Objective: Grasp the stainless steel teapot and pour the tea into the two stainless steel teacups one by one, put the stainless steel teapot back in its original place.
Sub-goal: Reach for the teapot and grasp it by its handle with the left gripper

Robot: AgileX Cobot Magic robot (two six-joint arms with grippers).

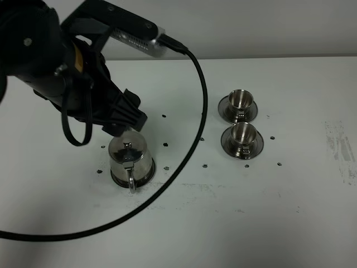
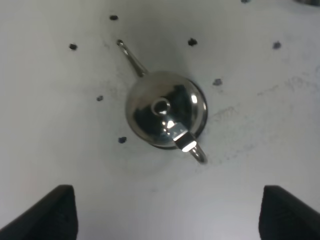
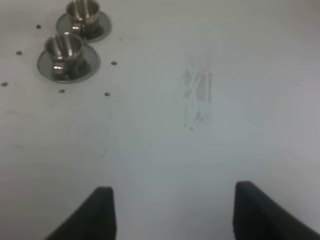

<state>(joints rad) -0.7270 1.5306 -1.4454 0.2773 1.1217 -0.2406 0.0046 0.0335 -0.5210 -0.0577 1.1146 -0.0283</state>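
1. Steel, mirror-bright, makes up every vessel. The stainless steel teapot has a tapered body, a domed lid with a small knob and a loop handle.
2. It stands upright on the left part of the matte white desk.
3. The far teacup and near teacup, each on its own small saucer, sit right of middle, well apart from the teapot.
4. Only the left wrist view shows the thin spout, opposite the handle. The blocky black left fingers are spread wide and empty, above the teapot.
5. Only the right wrist view shows the right fingers, apart and holding nothing, over a scuffed patch.
6. A glossy black cable curves across the desk.
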